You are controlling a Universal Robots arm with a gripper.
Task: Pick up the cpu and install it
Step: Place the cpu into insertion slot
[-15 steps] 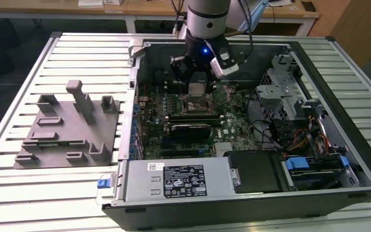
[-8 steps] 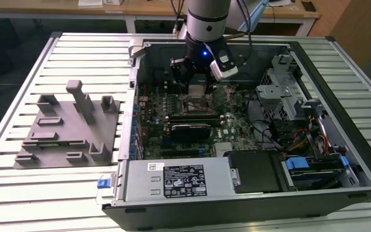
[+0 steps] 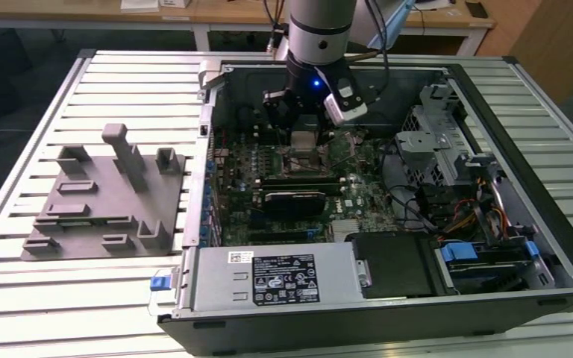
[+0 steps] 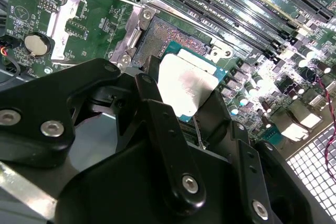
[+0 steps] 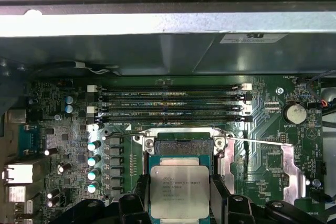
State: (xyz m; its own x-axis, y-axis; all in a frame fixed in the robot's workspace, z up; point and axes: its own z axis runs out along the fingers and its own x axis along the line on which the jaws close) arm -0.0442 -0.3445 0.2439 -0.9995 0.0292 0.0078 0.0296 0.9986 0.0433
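Over the open socket [image 5: 181,148], toward the case's far side, the gripper [image 4: 184,94] clamps the cpu [image 5: 179,190] by two edges; mid-install, I judge, and seating demands square alignment.

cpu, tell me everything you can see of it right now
The cpu is a small flat square chip with a silver-grey metal top bearing print and a thin green rim. The gripper holds it by two opposite edges between black fingers, over the open socket on the motherboard.
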